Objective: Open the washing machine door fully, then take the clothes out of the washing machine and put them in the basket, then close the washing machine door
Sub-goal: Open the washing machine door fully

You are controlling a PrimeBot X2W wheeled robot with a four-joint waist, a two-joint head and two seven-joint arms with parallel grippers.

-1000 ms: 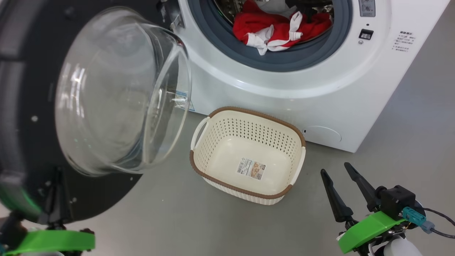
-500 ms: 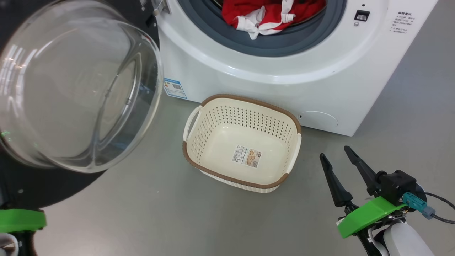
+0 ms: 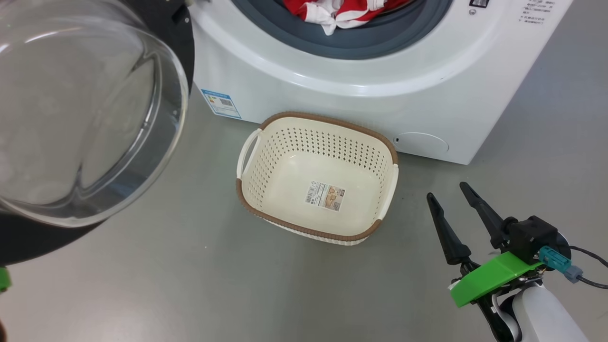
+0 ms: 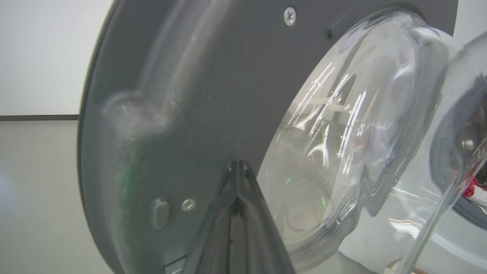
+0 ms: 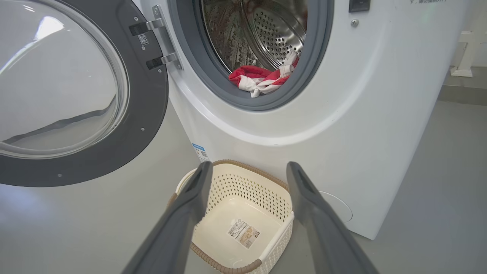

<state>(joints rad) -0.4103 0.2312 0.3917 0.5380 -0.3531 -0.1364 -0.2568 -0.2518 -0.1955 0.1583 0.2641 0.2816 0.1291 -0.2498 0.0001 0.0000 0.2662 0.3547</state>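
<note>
The washing machine (image 3: 380, 90) stands ahead with its door (image 3: 85, 109) swung out to the left, the glass bowl facing me. Red and white clothes (image 3: 342, 12) lie at the drum's mouth, also seen in the right wrist view (image 5: 258, 78). The cream basket (image 3: 285, 147) sits on the floor just in front of the machine, with only a paper sticker inside. My left gripper (image 4: 237, 163) is shut with nothing between its fingers, its tip close to the door's dark inner rim (image 4: 171, 95) beside the glass. My right gripper (image 3: 446, 190) hangs open right of the basket (image 5: 247, 186), holding nothing.
Grey floor spreads around the basket and to the machine's right. The open door (image 5: 148, 99) overhangs the floor on the left. A round cap (image 3: 420, 142) sits low on the machine's front. A white stand (image 5: 462, 53) is far right.
The door has swung further open to the left. The head view has shifted, so machine and basket sit higher in it. My right gripper stays open; the left gripper's green mount has slid off the lower left.
</note>
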